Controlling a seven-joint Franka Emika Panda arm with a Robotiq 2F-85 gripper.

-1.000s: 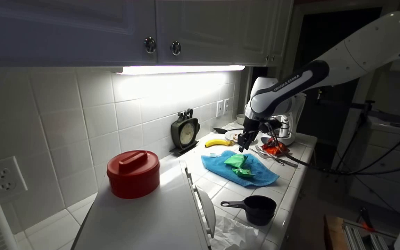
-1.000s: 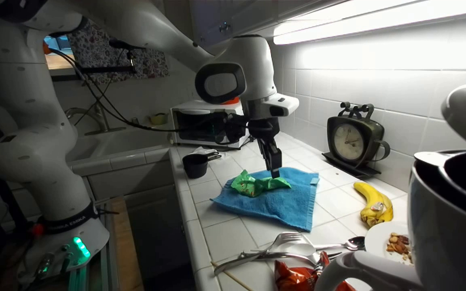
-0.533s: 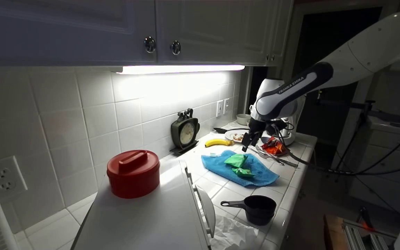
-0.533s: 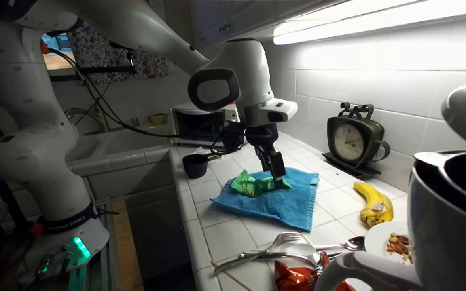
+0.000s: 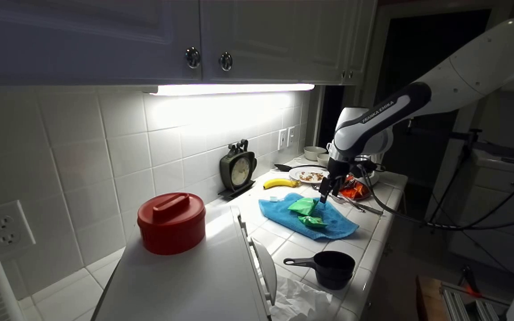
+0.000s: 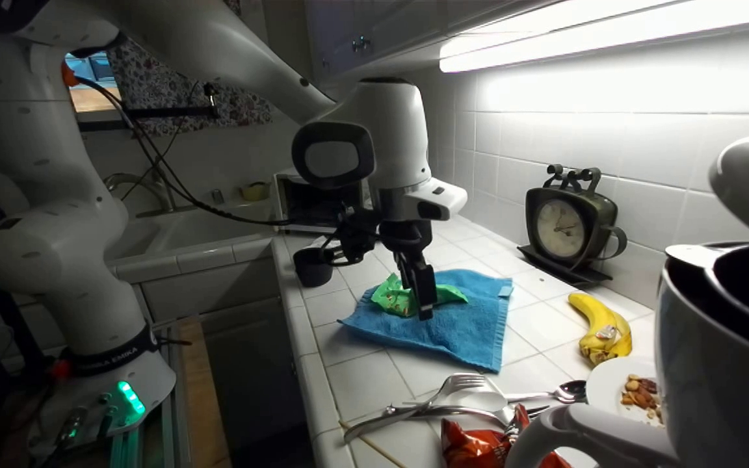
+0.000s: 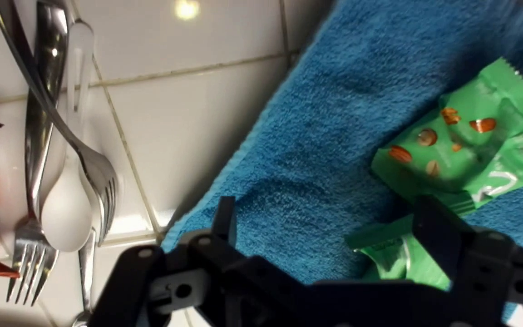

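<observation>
Now lower, the empty gripper (image 7: 327,219), fingers apart, overhangs the towel (image 7: 307,131) near a green packet (image 7: 463,145), seemingly nearer grasping height.

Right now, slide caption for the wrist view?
Open tool over a blue terry towel bearing two green snack packets, forks and a white spoon alongside.
</observation>
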